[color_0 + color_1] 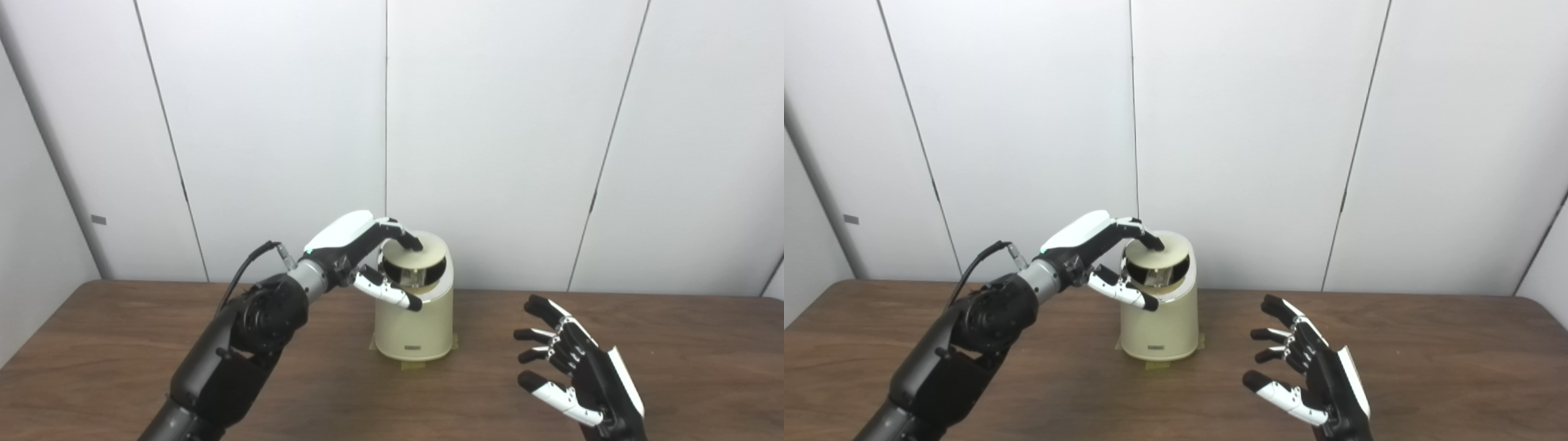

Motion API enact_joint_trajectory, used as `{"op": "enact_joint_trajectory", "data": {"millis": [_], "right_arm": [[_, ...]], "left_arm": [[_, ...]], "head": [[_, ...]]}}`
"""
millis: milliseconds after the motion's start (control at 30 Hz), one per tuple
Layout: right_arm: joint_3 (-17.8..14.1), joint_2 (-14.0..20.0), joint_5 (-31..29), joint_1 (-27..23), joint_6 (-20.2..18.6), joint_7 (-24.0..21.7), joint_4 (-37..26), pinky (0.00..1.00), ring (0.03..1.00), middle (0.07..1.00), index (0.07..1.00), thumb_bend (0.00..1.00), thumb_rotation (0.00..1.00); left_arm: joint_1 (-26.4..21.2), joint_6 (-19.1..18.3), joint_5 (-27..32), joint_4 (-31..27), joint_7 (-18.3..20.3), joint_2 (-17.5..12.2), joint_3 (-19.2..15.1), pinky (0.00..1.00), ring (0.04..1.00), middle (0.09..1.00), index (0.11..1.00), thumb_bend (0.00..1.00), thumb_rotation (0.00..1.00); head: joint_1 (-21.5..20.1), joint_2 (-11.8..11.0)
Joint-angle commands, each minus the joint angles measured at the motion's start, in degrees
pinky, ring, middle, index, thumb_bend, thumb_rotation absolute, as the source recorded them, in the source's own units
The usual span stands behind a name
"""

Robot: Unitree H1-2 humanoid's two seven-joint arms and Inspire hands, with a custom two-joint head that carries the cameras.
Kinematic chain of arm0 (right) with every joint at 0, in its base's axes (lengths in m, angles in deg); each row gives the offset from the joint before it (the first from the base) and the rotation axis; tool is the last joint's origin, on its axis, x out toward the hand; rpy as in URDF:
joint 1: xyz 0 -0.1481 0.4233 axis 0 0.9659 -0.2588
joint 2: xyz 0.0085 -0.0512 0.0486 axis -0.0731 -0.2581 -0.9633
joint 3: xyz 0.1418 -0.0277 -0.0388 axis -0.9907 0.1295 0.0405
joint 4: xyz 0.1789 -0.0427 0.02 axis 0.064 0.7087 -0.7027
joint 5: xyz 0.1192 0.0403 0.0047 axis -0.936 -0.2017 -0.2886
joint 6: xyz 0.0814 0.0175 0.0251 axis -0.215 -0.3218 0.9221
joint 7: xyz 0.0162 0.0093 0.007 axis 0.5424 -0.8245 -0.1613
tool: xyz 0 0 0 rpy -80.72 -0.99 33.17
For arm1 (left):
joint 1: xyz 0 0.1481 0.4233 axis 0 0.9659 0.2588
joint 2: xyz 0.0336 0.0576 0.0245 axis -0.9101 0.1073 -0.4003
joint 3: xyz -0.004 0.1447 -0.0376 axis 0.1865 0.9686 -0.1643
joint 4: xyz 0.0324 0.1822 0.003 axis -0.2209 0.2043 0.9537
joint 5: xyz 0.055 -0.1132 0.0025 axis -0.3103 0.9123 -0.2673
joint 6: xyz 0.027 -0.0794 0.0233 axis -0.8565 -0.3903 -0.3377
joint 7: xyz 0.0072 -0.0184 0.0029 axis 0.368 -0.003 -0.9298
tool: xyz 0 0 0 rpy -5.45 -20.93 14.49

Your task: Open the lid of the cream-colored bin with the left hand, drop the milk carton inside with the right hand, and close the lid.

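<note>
The cream-colored bin [413,324] stands on the table at the middle back. Its round lid [429,248] is raised at the front, leaving a dark gap. A pale object [416,279] shows inside the gap; I cannot tell whether it is the milk carton. No carton is on the table. My left hand [361,251] reaches over the bin from the left, fingertips [411,242] resting on top of the lid, thumb [392,293] stretched across the front rim below the gap. My right hand [569,367] is open and empty, low at the front right, palm facing the bin.
The bin sits on strips of yellowish tape [410,365] stuck to the brown wooden table [122,343]. White wall panels [490,122] stand close behind the bin. The left forearm and its cable [245,269] cross the table's left half.
</note>
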Motion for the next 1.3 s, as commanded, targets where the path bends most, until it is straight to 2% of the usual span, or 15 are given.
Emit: {"op": "enact_joint_trajectory", "data": {"millis": [0, 300, 467, 600, 800, 967, 1100, 1167, 1267], "right_arm": [[-0.39, 0.18, -0.26, -2.36, 0.86, 0.07, -1.95, 0.54, 0.697, 0.854, 0.835, 0.81, 0.49], [-0.86, 0.65, -0.61, -2.07, 1.31, -0.08, -1.89, 0.57, 0.702, 0.859, 0.843, 0.82, 0.50], [-0.82, 0.52, -0.46, -2.11, 1.21, -0.04, -1.91, 0.56, 0.692, 0.857, 0.842, 0.82, 0.50], [-0.60, 0.18, -0.04, -2.06, 0.15, 0.13, -3.03, 0.55, 0.690, 0.854, 0.840, 0.82, 0.50], [-0.64, 0.09, -0.25, -2.04, 0.06, 0.02, -3.13, 0.54, 0.685, 0.855, 0.843, 0.82, 0.49], [-0.57, 0.15, -0.27, -2.06, 0.01, -0.11, -3.42, 0.54, 0.684, 0.850, 0.844, 0.82, 0.50], [-0.64, 0.25, -0.48, -2.12, -0.19, -0.18, -3.60, 0.54, 0.683, 0.850, 0.847, 0.81, 0.50], [-0.60, 0.31, -0.09, -2.16, -0.33, -0.08, -3.73, 0.55, 0.680, 0.850, 0.846, 0.82, 0.51], [-0.60, 0.37, 0.66, -2.12, -0.18, 0.16, -3.65, 0.56, 0.680, 0.850, 0.848, 0.83, 0.52]], "left_arm": [[-2.10, 1.22, -0.13, -1.06, -0.74, -0.49, -0.34, 1.00, 0.951, 0.780, 0.739, 0.94, 0.30], [-0.26, 3.52, -1.25, -0.27, -0.62, -1.15, 0.61, 1.00, 0.953, 0.789, 0.743, 0.93, 0.33], [0.23, 5.68, -5.52, -1.38, -1.92, -1.96, 2.64, 1.00, 0.943, 0.771, 0.743, 0.93, 0.34], [1.25, 5.02, -9.63, -3.84, -1.43, -2.37, 4.58, 1.00, 0.947, 0.760, 0.752, 0.94, 0.32], [3.04, 7.29, -13.90, -5.72, -2.57, -2.70, 6.36, 1.00, 0.935, 0.750, 0.745, 0.96, 0.31], [3.58, 8.56, -20.50, -6.48, -2.62, -3.69, 9.23, 1.00, 0.946, 0.761, 0.752, 0.95, 0.32], [3.69, 8.50, -26.54, -7.55, -0.38, -4.66, 12.11, 1.00, 0.978, 0.778, 0.772, 0.95, 0.34], [4.03, 7.69, -28.33, -7.61, 0.68, -4.56, 12.84, 1.00, 0.987, 0.768, 0.758, 0.98, 0.32], [4.27, 5.94, -29.80, -7.31, 3.61, -4.19, 13.39, 1.00, 0.997, 0.768, 0.757, 1.00, 0.34]], "head": [[0.06, 0.04], [-0.09, 0.65], [-0.31, 1.06], [-0.40, 1.27], [-0.52, 1.75], [-0.55, 1.88], [-0.53, 2.20], [-0.63, 2.27], [-0.67, 2.17]]}}
